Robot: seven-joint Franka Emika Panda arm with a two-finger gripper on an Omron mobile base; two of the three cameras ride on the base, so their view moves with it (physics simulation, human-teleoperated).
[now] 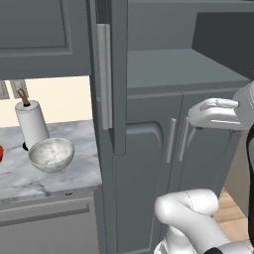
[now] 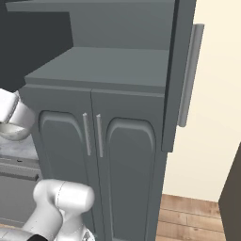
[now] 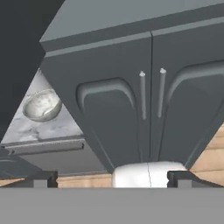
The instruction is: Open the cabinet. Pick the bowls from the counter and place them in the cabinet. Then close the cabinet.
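The cabinet (image 1: 163, 69) stood open, so we needed our wide, empty tool (image 3: 111, 178) to grab the marbled bowl (image 1: 51, 154) next.

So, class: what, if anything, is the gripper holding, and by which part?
Nothing. The gripper is open and empty, facing the lower doors; the marbled bowl sits on the counter.

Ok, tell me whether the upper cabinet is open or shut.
Open. Both doors of the cabinet are swung out edge-on, the bar handle faces sideways, and the grey shelf inside is exposed with no bowls on it.
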